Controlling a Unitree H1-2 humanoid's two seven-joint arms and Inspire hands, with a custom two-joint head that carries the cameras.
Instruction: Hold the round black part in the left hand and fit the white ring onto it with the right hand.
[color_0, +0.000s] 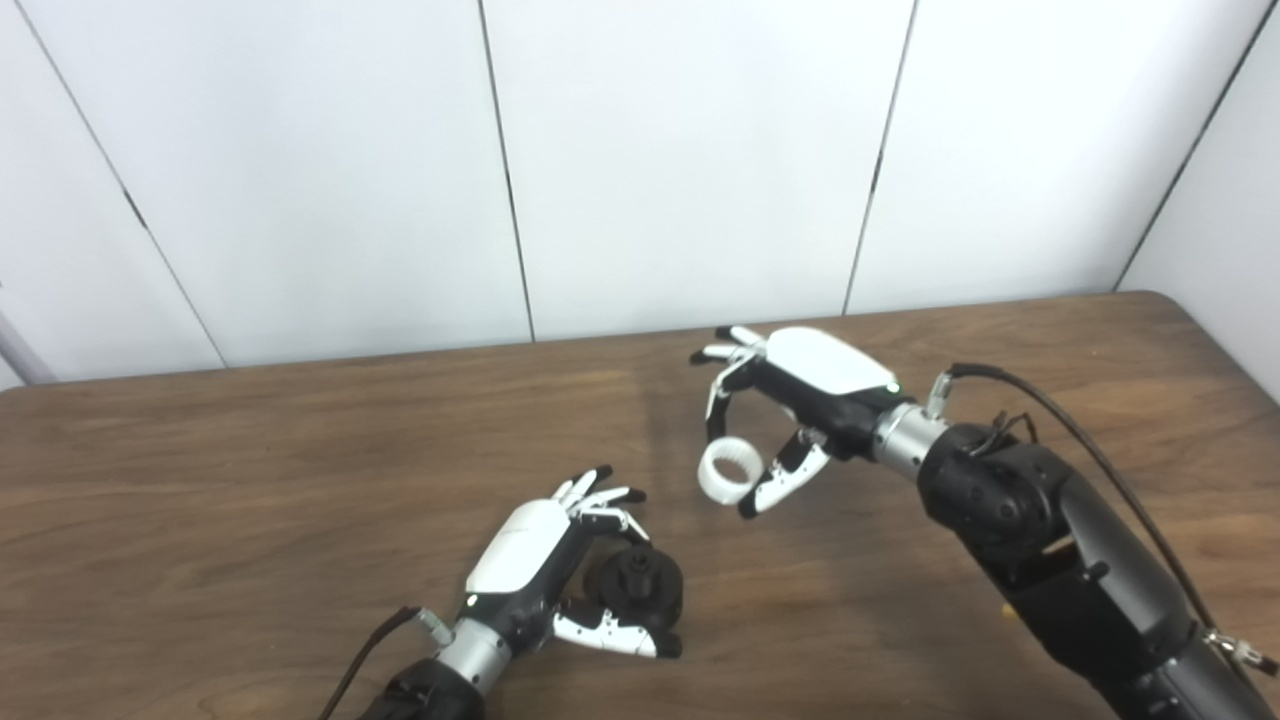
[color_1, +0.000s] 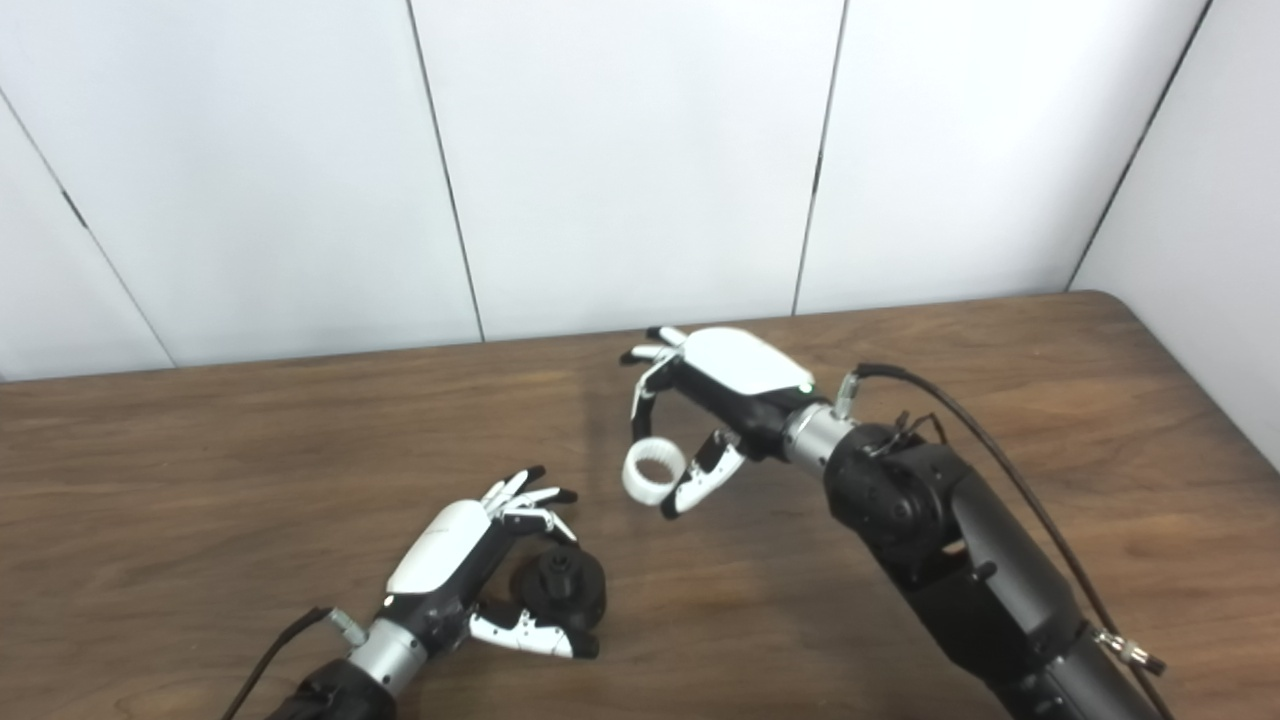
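Observation:
The round black part (color_0: 642, 590) sits low at the table's front middle, its hub pointing up, held between the fingers and thumb of my left hand (color_0: 560, 570). The white ring (color_0: 728, 471) hangs above the table, pinched between a finger and the thumb of my right hand (color_0: 790, 400). The ring is up and to the right of the black part, a clear gap between them. In the right eye view the ring (color_1: 654, 471) and the black part (color_1: 562, 588) stand the same way.
The brown wooden table (color_0: 250, 480) runs to white wall panels at the back and a rounded corner at the far right. My right arm (color_0: 1060, 540) crosses the table's right side with a loose black cable along it.

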